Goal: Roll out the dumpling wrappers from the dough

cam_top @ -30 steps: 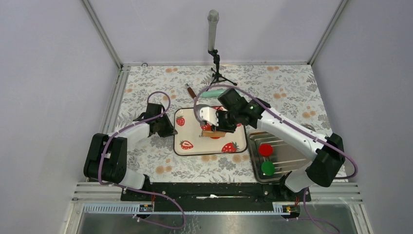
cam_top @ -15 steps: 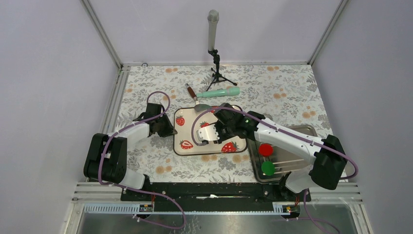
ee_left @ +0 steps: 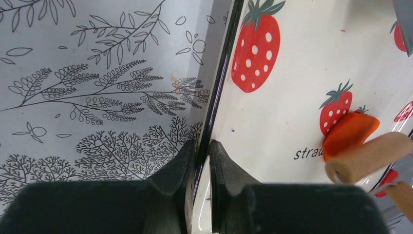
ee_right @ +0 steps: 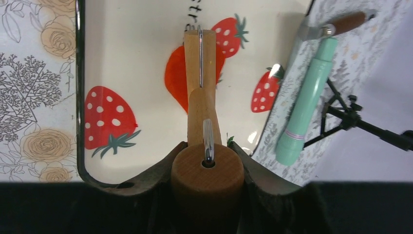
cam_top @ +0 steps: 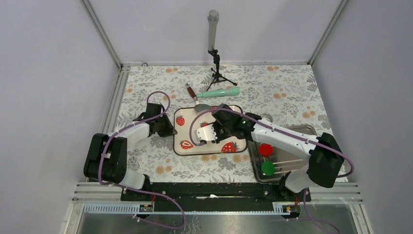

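Orange-red dough (ee_right: 175, 80) lies soft and flat near the middle of a shiny white tray (ee_right: 136, 53) with red strawberries painted on it. A small wooden roller (ee_right: 199, 53) sits on top of the dough. The roller is a smooth round log of pale wood, with a thin metal wire running back to a fat round wooden handle. The right end effector (ee_right: 208, 163) is clenched around that handle, one dark finger on each side. From the left wrist view, one edge of the dough curls up against the roller.

The left end effector (ee_left: 201, 151) is pinched tight on the tray's thin dark rim, one finger on the inside and one on the outside. The tray rests on a table (ee_left: 97, 73) covered by a cloth with leaves and flowers drawn on it.

Just beyond the tray lie a smooth mint-green tube (ee_right: 307, 102) and a metal tool with a brown wooden handle (ee_right: 341, 24). A thin black tripod (ee_right: 350, 117) stands near them.
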Controlling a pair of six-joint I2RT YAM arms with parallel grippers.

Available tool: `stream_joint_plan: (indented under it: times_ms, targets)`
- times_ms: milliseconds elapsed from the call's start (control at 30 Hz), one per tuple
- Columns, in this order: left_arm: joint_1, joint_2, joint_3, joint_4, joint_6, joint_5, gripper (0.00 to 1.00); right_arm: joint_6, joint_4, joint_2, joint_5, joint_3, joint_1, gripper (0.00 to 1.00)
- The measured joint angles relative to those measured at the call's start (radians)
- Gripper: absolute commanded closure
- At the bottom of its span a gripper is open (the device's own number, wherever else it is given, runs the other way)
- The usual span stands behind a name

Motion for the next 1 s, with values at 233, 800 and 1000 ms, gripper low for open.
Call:
stream_joint_plan:
  times_ms: [233, 800, 1000]
  targets:
    - [0.000, 0.000, 0.000, 0.000, 0.000, 0.000, 1.00, -0.002, 0.055, 0.037, 0.001, -0.050, 0.001, 1.00]
    - [0.005, 0.000, 0.000, 0.002, 0.001, 0.002, 1.00, 0.003, 0.240, 0.217, 0.056, 0.024, -0.043, 1.00]
    - [0.014, 0.000, 0.000, 0.002, 0.001, 0.002, 1.00, 0.040, 0.133, 0.252, 0.050, 0.154, -0.048, 1.00]
